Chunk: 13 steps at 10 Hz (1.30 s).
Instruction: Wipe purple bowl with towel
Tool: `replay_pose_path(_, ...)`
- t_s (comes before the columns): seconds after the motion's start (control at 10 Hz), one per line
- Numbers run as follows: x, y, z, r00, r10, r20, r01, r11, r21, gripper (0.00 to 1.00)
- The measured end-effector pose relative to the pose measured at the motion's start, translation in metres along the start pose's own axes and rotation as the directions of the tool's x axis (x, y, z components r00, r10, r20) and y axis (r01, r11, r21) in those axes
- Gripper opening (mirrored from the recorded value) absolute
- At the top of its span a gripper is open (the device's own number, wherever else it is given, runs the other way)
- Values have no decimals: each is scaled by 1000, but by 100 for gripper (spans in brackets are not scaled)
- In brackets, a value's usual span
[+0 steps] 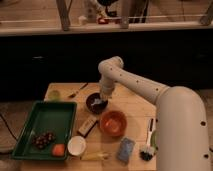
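The purple bowl is small, almost black, and sits on the wooden table just above the larger orange bowl. A pale whitish towel lies inside the bowl. My gripper hangs straight down from the white arm over the bowl's right side, at the towel. The arm reaches in from the right.
A green tray with dark fruit stands at the left, with an orange fruit and a small white bowl at its lower right. A light-blue block, a brush, a fork and a flat packet lie on the table.
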State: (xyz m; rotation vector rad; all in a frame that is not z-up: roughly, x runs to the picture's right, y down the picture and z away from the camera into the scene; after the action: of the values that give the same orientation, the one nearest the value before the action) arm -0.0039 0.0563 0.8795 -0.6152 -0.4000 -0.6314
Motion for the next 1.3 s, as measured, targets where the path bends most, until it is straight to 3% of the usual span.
replay_pose_path(0.3, -19, -30, -1, 998, -67, 2, 67, 998, 8, 1)
replay_pose_path(0.6, -45, -38, 2, 990, -143, 23, 142, 990, 17, 1)
replay_pose_path(0.9, -67, -14, 7, 983, -181, 43, 180, 984, 11, 1)
replay_pose_path(1.0, -65, -6, 9, 984, -172, 46, 172, 985, 5, 1)
replay_pose_path(1.2, -48, 15, 11, 991, -129, 44, 129, 992, -10, 1)
replay_pose_path(1.3, -28, 32, 10, 997, -74, 32, 74, 997, -18, 1)
